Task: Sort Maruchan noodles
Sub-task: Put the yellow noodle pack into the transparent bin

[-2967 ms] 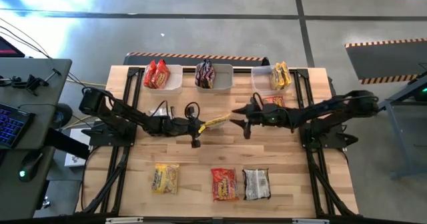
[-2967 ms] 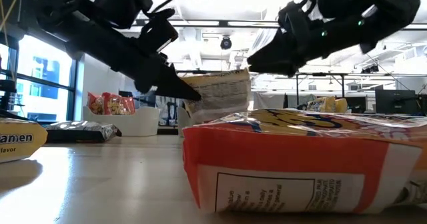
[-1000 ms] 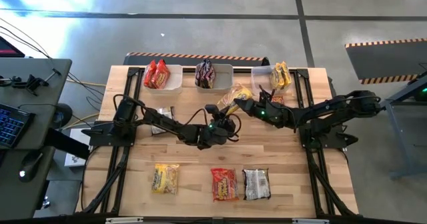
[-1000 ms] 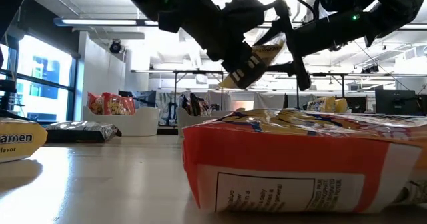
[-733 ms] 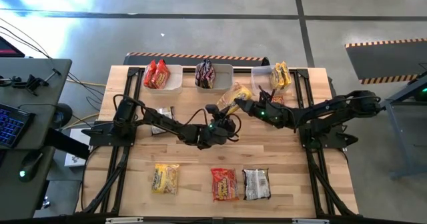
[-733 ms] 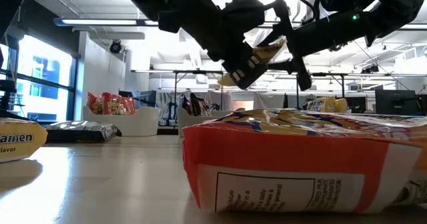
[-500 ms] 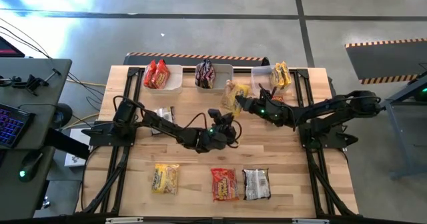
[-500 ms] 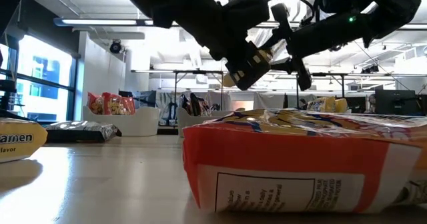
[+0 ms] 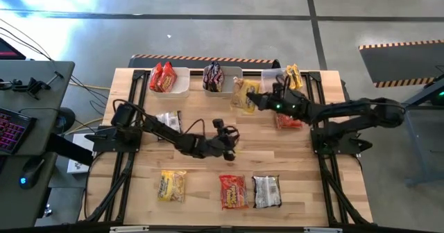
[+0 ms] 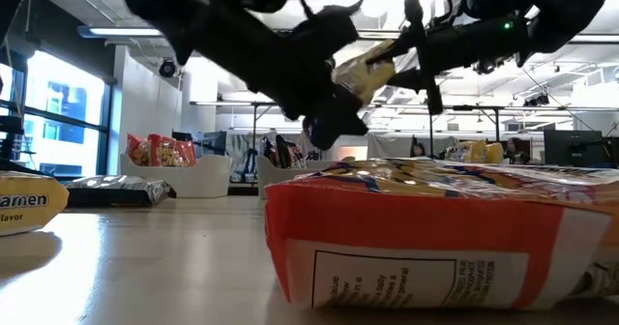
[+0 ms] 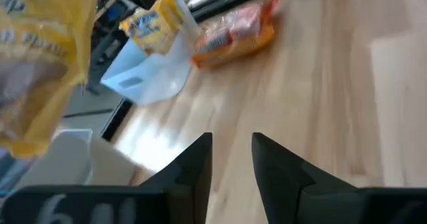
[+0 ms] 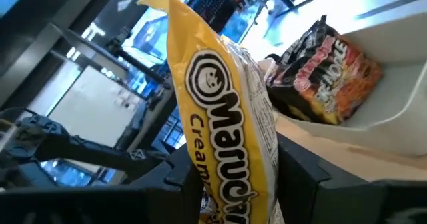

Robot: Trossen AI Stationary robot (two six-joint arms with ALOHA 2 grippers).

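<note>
Yellow plastic marks the flat rectangular Maruchan noodle packet [image 9: 245, 96] clamped between the fingers of the right gripper [image 9: 255, 100], which holds it in the air near the far edge of the pale butcher-block wooden table [image 9: 139, 157], between the middle pale rectangular plastic bin [image 9: 232, 80] and the right-hand pale bin [image 9: 270, 77]; the right wrist view shows the same packet [image 12: 230, 117] pinched upright between the two dark fingers, with its Maruchan lettering readable. The left gripper [image 9: 225, 144] hangs over the middle of the table with its fingers [image 11: 193, 167] parted by a narrow gap and nothing between them. The left-hand pale bin [image 9: 182, 84] holds red-orange packets [image 9: 161, 77], the middle bin holds silver-and-dark packets [image 9: 213, 77], and the right-hand bin holds yellow packets [image 9: 291, 77]. A red-orange packet [image 9: 288, 121] lies flat on the table just beside the right arm, and a silver-and-dark packet [image 9: 168, 118] lies on the table's left part near the left arm. Along the near edge three more lie in a row, apart from one another: a yellow packet [image 9: 172, 186], a red-orange packet [image 9: 234, 191] and a silver-and-dark packet [image 9: 266, 191].
</note>
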